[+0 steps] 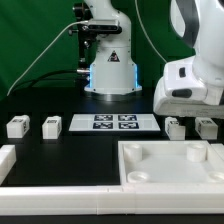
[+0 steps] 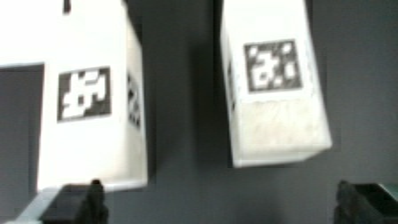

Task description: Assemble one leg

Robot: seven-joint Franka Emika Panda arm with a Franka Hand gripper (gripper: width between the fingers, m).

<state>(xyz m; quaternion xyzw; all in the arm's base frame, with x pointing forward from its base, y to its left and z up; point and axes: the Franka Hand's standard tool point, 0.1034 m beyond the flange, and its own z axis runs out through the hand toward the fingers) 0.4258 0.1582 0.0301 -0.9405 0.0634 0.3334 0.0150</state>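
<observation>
Four small white legs with black-and-white tags lie on the black table. Two are at the exterior view's left point(image 1: 17, 126) point(image 1: 51, 125) and two at its right point(image 1: 175, 127) point(image 1: 205, 127). My gripper point(image 1: 187, 112) hangs just above the right pair. In the wrist view those two legs point(image 2: 89, 100) point(image 2: 276, 90) lie side by side, tags up, with a dark gap between them. My gripper point(image 2: 222, 205) is open and empty; its dark fingertips point(image 2: 71, 205) stand wide apart and touch neither leg.
The marker board point(image 1: 112, 123) lies in the middle of the table. A large white square panel with a raised rim point(image 1: 170, 170) sits at the front right. Another white part point(image 1: 8, 160) is at the front left. The arm's base point(image 1: 108, 70) stands behind.
</observation>
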